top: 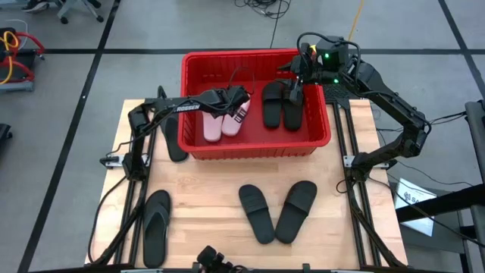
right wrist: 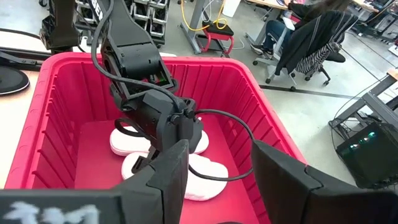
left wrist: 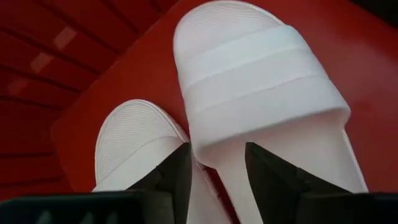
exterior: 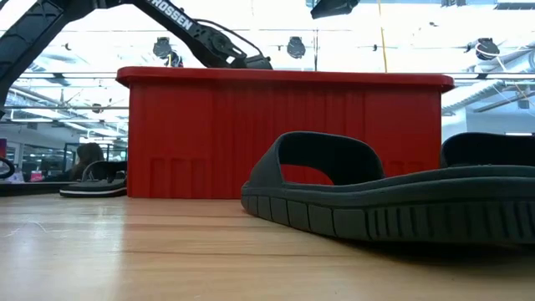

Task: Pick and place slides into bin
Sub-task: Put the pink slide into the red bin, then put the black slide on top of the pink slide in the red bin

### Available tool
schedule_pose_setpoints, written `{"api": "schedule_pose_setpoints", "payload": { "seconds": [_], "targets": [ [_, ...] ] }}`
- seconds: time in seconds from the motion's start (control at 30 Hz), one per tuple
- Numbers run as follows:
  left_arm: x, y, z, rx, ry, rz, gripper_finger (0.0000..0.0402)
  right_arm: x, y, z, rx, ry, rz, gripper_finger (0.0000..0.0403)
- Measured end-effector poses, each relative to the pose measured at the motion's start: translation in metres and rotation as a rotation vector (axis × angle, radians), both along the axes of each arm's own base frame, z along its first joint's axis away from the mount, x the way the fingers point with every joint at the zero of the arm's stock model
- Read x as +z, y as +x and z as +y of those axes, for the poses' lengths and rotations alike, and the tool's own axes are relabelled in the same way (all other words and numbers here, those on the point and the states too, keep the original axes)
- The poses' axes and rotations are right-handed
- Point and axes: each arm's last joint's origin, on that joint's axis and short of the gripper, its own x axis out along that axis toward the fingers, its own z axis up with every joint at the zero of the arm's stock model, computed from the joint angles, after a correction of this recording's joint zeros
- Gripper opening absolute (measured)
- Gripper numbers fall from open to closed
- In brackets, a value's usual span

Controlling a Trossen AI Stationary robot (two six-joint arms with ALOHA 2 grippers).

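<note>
The red bin (top: 189, 68) stands at the table's far middle. Two pale pink slides (top: 213, 126) (top: 233, 120) lie side by side on its floor at the left, and two black slides (top: 273, 104) (top: 294, 108) lie at the right. My left gripper (left wrist: 217, 168) reaches into the bin from the left and stands open just over the middle of the larger-looking pink slide (left wrist: 261, 81). The other pink slide (left wrist: 134, 137) lies beside it. My right gripper (right wrist: 217, 186) hangs open above the bin's far right corner, holding nothing. My left gripper points slanting down at the pink slide's middle, one finger on each side of its side edge. I cannot tell whether the fingertips (left wrist: 180, 158) touch it. The slide lies flat on the bin's floor.
On the table near the front lie two black slides (top: 256, 214) (top: 296, 210) and a black flip-flop (top: 157, 225). Another black one (top: 174, 144) lies beside the bin's left wall under my left arm. Bare wood shows between the bin and the front slides.
</note>
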Motion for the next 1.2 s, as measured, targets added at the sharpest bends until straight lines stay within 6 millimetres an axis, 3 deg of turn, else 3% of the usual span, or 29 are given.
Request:
{"api": "schedule_pose_setpoints", "payload": {
  "seconds": [0.13, 0.3, 0.43, 0.63, 0.93, 1.2],
  "targets": [
    [0.018, -0.006, -0.004, -0.056, 0.017, 0.018, 0.0147, 0.0, 0.0, 0.0, 0.0, 0.0, 0.0, 0.0164],
    [0.066, -0.026, -0.014, -0.066, 0.056, -0.062, 0.0147, 0.0, 0.0, 0.0, 0.0, 0.002, 0.003, 0.0164],
    [0.109, -0.049, -0.032, -0.123, 0.098, -0.079, 0.0147, -0.003, -0.001, 0.001, 0.002, 0.022, 0.033, 0.0164],
    [0.147, -0.085, -0.071, -0.14, 0.085, -0.063, 0.0147, -0.01, -0.001, 0.008, 0.036, 0.045, 0.105, 0.0164],
    [0.169, -0.126, -0.134, -0.071, -0.047, -0.069, 0.0147, -0.013, 0.01, 0.031, 0.162, -0.007, 0.155, 0.0164],
    [0.166, -0.135, -0.182, -0.069, -0.126, -0.022, 0.0147, -0.017, 0.02, 0.061, 0.282, 0.005, 0.204, 0.0164]
  ]
}}
